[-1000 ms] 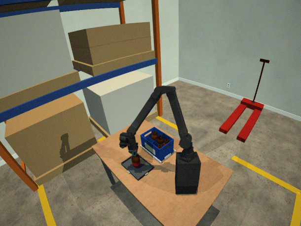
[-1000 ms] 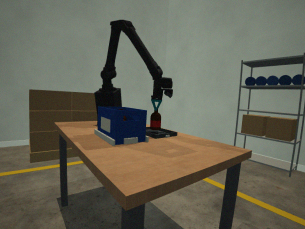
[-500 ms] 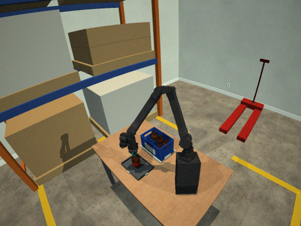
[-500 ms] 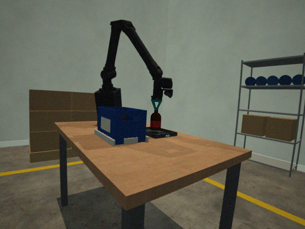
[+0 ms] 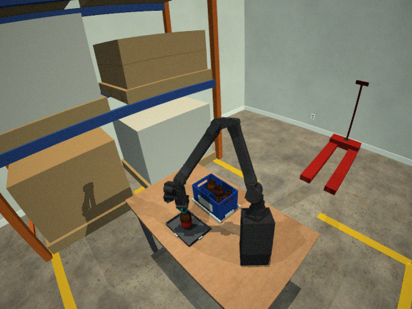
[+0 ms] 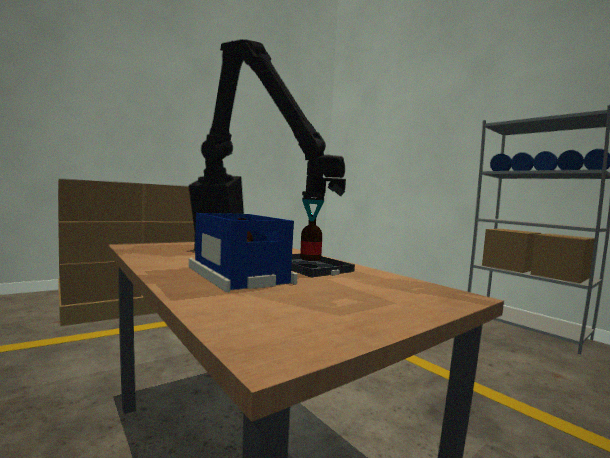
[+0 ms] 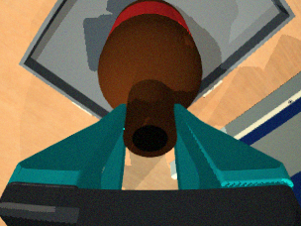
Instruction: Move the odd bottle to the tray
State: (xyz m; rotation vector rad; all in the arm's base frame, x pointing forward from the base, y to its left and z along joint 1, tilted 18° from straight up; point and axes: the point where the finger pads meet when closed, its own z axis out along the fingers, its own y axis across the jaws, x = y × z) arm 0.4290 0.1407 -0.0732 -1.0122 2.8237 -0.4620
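Wrist view: the gripper (image 7: 150,151) has its teal fingers clamped on the neck of a brown bottle (image 7: 150,68), which stands upright on the dark tray (image 6: 345,267) beside the blue crate (image 6: 240,247). The bottle carries a red label (image 6: 311,248); no writing on it can be read. A pale blank panel (image 6: 211,249) sits on the crate's side.

Grey walls, concrete floor (image 5: 354,216) with yellow lines, orange-blue pallet rack (image 5: 213,67), red pallet jack (image 5: 344,143), grey shelf unit (image 6: 481,200).
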